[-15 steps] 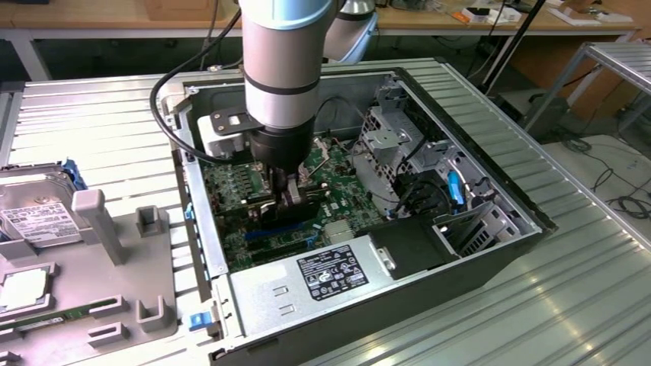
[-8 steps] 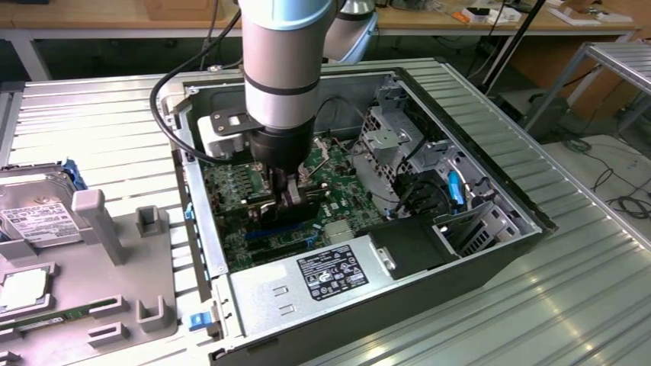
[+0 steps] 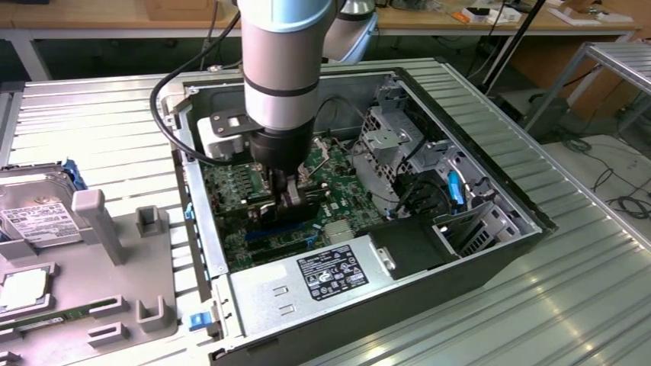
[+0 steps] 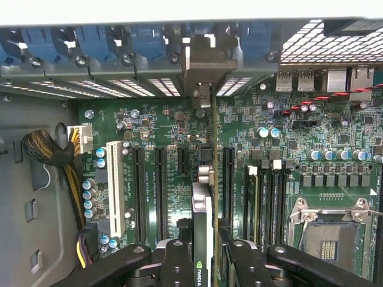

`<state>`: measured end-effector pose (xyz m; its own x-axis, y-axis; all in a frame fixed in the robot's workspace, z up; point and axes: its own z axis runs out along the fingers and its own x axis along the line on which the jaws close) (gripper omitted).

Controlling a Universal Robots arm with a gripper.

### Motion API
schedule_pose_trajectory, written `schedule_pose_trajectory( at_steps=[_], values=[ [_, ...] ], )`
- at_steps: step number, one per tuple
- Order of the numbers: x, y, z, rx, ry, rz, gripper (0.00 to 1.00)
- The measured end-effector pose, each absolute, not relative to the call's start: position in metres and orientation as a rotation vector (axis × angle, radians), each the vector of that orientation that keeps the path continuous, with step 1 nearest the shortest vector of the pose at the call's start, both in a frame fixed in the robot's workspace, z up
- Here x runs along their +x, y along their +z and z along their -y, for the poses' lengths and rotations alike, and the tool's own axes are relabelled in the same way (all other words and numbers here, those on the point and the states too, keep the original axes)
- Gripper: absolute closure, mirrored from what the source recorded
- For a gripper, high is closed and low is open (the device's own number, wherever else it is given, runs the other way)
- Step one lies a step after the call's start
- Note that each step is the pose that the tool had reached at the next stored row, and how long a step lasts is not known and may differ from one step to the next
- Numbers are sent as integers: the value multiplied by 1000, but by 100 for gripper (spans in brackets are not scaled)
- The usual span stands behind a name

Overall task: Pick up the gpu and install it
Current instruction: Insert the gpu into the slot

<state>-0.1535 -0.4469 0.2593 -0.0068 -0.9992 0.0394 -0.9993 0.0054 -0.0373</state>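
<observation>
Black-faced and thin, the gpu (image 4: pixel 202 209) was clamped edge-on between the narrowly set fingers of the gripper (image 4: pixel 203 266), inside the open computer case (image 3: pixel 428 305). Its long axis ran straight away from the gripper toward the rear wall (image 4: pixel 108 66), metal bracket (image 4: pixel 206 66) at the far end, parallel to the expansion slots (image 4: pixel 228 179) on the motherboard (image 4: pixel 335 137) below the gripper. Whether its edge had entered a slot could not be told.

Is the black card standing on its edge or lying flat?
On edge: the gpu shows as a thin strip held in the gripper, over the motherboard.
</observation>
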Motion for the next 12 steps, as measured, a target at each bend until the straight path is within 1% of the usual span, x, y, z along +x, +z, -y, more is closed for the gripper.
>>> schedule_pose_trajectory(
  at_steps=[12],
  values=[
    [-154, 256, 447, 2213, 86, 2226, 73]
  ],
)
